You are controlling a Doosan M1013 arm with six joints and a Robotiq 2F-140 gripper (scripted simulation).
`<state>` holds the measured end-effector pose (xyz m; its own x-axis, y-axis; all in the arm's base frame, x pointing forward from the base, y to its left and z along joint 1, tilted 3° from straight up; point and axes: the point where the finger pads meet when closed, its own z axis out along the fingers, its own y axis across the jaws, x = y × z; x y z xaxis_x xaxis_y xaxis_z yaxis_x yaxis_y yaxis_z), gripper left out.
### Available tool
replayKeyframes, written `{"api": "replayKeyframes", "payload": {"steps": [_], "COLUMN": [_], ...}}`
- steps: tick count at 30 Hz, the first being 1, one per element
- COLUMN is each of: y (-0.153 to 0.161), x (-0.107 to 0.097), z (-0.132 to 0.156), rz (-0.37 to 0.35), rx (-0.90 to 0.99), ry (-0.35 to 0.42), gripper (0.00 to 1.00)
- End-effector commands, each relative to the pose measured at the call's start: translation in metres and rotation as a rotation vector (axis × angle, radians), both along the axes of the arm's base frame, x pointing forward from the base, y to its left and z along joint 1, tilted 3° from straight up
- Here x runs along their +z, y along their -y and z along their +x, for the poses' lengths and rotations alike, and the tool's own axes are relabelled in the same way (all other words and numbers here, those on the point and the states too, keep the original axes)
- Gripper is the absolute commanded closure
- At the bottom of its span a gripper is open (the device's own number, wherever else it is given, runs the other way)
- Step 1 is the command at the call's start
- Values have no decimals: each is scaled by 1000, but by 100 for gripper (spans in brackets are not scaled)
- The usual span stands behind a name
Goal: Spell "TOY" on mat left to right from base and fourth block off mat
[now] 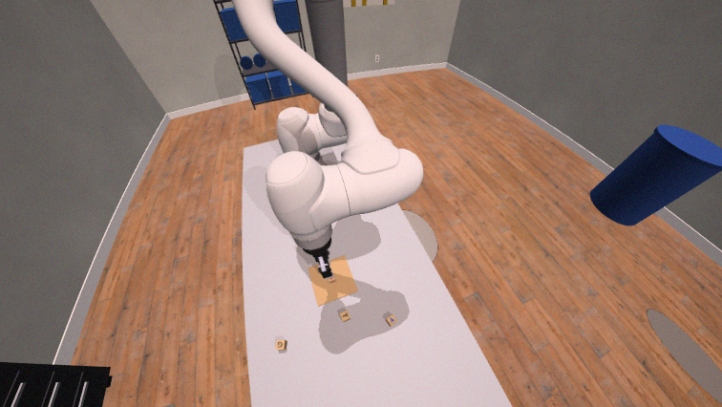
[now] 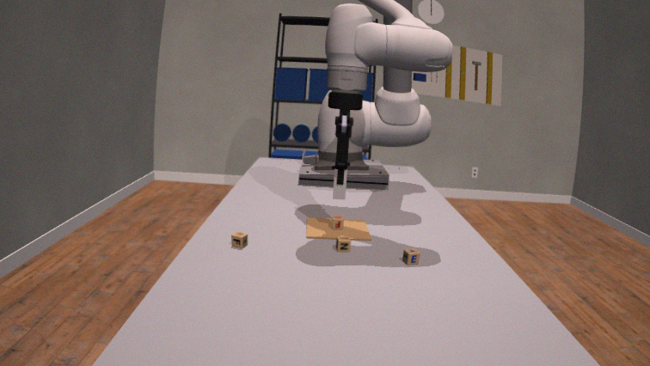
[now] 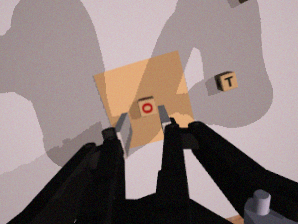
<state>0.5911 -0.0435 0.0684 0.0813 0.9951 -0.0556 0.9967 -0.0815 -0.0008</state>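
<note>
Below, O block (image 1: 330, 279) (image 2: 337, 222) (image 3: 147, 107) on mat (image 1: 347, 289) (image 2: 358, 230) (image 3: 115, 85); gripper (image 1: 327, 275) (image 2: 340, 198) (image 3: 144, 119) fingers apart, holding nothing.

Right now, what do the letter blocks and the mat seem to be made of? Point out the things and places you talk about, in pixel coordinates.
The T block (image 1: 344, 315) (image 2: 343, 246) (image 3: 228, 81) and O block (image 1: 331, 279) (image 2: 337, 222) (image 3: 147, 107): probably matte wood, given their tan faces with dark or red letters. The mat (image 1: 341, 291) (image 2: 318, 232) (image 3: 120, 82): flat, dull orange-tan, showing no weave; perhaps thin wood, cork or card.

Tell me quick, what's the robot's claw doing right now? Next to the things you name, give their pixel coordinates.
Gripper (image 1: 329, 276) (image 2: 339, 198) (image 3: 144, 119): partly open, holding nothing, raised above the O block (image 1: 330, 279) (image 2: 337, 222) (image 3: 147, 107).
</note>
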Motion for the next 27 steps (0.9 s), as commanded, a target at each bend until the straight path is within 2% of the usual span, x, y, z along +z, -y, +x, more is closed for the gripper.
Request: {"api": "replayKeyframes", "payload": {"steps": [1,7,8,27], "y": [-3,-3,-3,-3], "x": [19,21,21,21], "z": [2,2,2,2], "rz": [2,2,2,2], "rx": [2,2,2,2], "ry": [4,4,4,4], "gripper": [75,75,0,0]}}
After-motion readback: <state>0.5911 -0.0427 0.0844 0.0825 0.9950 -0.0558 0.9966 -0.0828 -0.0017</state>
